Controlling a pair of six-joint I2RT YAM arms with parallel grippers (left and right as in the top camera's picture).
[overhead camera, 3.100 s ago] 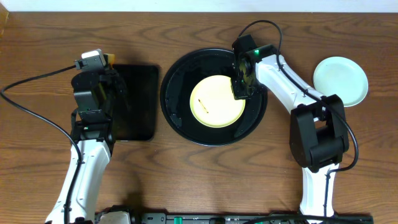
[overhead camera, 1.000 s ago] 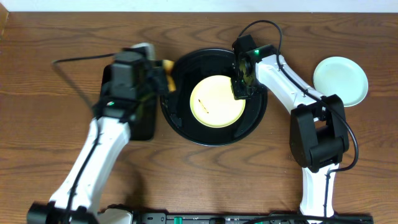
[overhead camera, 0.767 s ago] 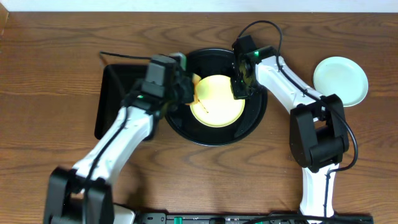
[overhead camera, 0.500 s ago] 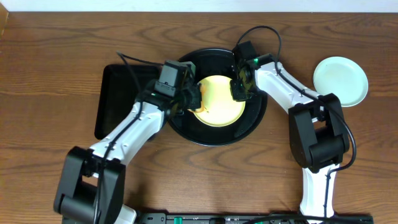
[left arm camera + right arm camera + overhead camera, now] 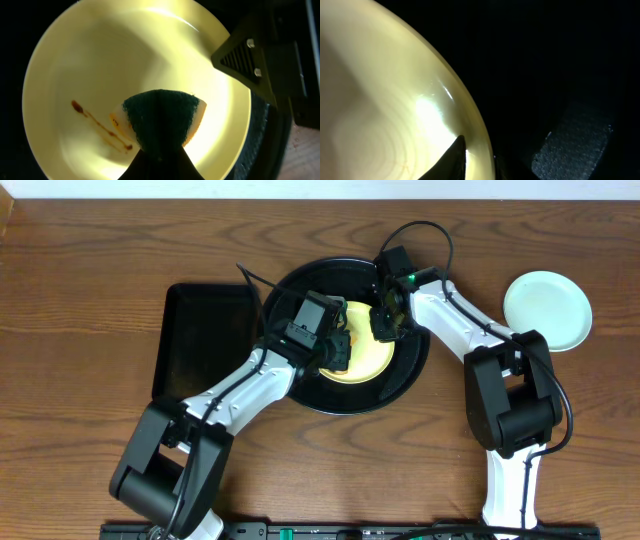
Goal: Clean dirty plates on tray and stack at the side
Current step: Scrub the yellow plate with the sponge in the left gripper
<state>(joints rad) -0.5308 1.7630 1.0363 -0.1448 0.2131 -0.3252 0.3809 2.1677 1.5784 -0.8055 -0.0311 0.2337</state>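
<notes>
Pressing yellow plate [image 5: 125,60], sponge [image 5: 161,117] clamped in left fingers [image 5: 160,170], right fingers [image 5: 247,57] astride rim, grip unclear

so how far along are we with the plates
Done: one mint plate is set aside on the table, right of the tray. In hand: left gripper holds a sponge on the yellow plate, right gripper at its rim. Left: the brown smear is unwiped; stacking follows.
</notes>
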